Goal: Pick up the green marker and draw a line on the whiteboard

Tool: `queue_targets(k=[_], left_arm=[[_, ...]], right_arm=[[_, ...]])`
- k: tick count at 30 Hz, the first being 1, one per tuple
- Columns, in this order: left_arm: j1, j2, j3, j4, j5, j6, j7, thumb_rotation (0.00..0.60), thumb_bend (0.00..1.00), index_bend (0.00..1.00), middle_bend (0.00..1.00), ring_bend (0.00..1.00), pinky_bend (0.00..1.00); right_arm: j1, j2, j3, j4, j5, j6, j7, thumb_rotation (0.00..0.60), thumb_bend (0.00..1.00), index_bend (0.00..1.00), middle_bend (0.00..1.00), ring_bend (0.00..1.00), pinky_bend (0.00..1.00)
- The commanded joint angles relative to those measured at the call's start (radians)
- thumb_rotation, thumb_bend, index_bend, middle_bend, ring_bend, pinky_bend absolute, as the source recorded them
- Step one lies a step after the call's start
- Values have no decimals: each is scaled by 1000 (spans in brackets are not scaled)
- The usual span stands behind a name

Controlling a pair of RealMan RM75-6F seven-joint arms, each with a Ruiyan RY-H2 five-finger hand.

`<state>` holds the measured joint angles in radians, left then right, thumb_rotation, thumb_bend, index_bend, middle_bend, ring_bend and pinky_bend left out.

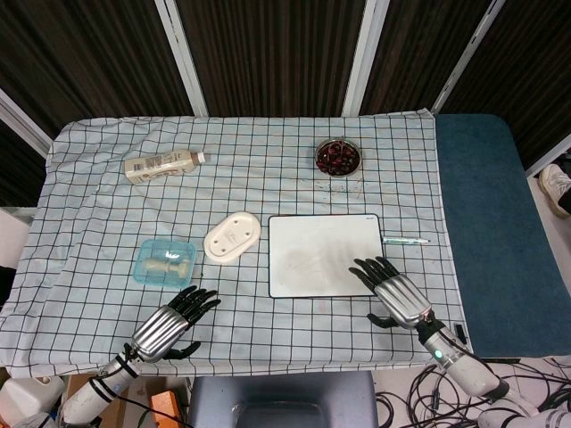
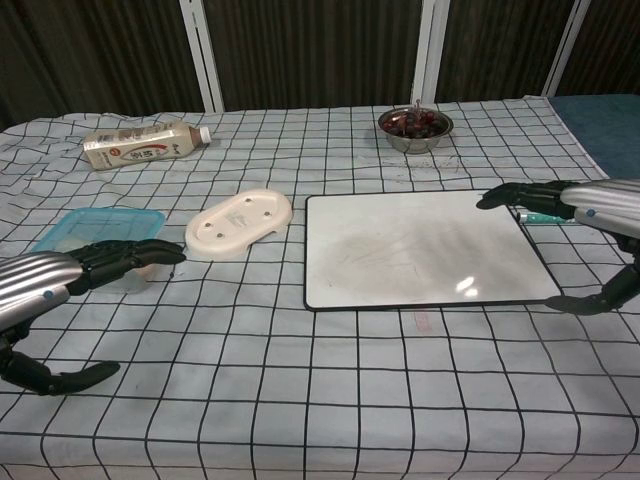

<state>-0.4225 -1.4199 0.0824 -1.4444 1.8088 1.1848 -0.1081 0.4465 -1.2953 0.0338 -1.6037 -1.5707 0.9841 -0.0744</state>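
The whiteboard (image 1: pixel 325 254) (image 2: pixel 420 248) lies flat right of the table's middle, with faint smudges on it. A thin green marker (image 1: pixel 406 240) lies on the cloth just off the board's right edge; in the chest view only a bit of the marker (image 2: pixel 541 217) shows behind my right hand. My right hand (image 1: pixel 395 294) (image 2: pixel 590 205) hovers open over the board's near right corner, fingers stretched forward, holding nothing. At the near left, my left hand (image 1: pixel 168 325) (image 2: pixel 60 275) is open above the cloth and empty.
A white oval dish (image 1: pixel 233 237) sits left of the board, and a blue plastic box (image 1: pixel 164 260) further left. A bottle (image 1: pixel 163 165) lies on its side at the far left. A metal bowl of dark red fruit (image 1: pixel 337 157) stands behind the board. A blue pad (image 1: pixel 495 232) borders the right side.
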Motion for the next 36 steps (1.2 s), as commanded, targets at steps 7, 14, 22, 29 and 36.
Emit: queue_targets(k=[7, 14, 22, 29, 36], left_arm=[[50, 47, 2, 42, -52, 81, 39, 600, 351, 0, 0, 0, 0], [185, 98, 25, 162, -74, 283, 44, 600, 350, 0, 0, 0, 0], [296, 66, 71, 344, -57, 425, -104, 600, 350, 0, 0, 0, 0], [293, 29, 64, 408, -59, 414, -154, 600, 351, 0, 0, 0, 0], [288, 22, 61, 424, -67, 391, -173, 600, 351, 0, 0, 0, 0]], right_arm=[[0, 9, 33, 72, 78, 29, -36, 600, 204, 0, 0, 0, 0], [46, -28, 132, 273, 279, -47, -35, 600, 204, 66, 68, 52, 2], [148, -175, 176, 568, 398, -178, -52, 600, 217, 266, 206, 117, 72], [199, -300, 174, 717, 392, -211, -23, 600, 271, 380, 272, 191, 131], [212, -349, 163, 783, 370, -204, -2, 600, 293, 430, 291, 227, 163]])
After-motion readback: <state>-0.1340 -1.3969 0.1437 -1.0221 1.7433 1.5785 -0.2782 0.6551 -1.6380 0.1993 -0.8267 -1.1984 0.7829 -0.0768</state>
